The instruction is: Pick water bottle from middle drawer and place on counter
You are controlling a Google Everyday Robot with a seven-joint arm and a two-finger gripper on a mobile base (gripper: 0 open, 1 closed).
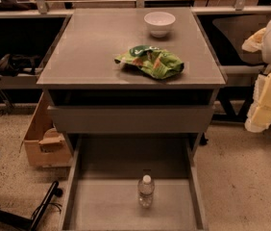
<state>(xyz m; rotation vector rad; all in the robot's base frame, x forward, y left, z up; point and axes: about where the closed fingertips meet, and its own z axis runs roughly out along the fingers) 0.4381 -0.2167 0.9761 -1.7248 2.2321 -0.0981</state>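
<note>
Water bottle (145, 191) in drawer (102, 208), fingers (267, 97) beside counter (97, 42)

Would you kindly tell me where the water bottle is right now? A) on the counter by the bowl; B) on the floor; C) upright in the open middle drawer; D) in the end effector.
C: the water bottle stands upright in the open middle drawer; the counter holds a bowl and a green bag, and the end effector is at the right edge, away from it.
</note>
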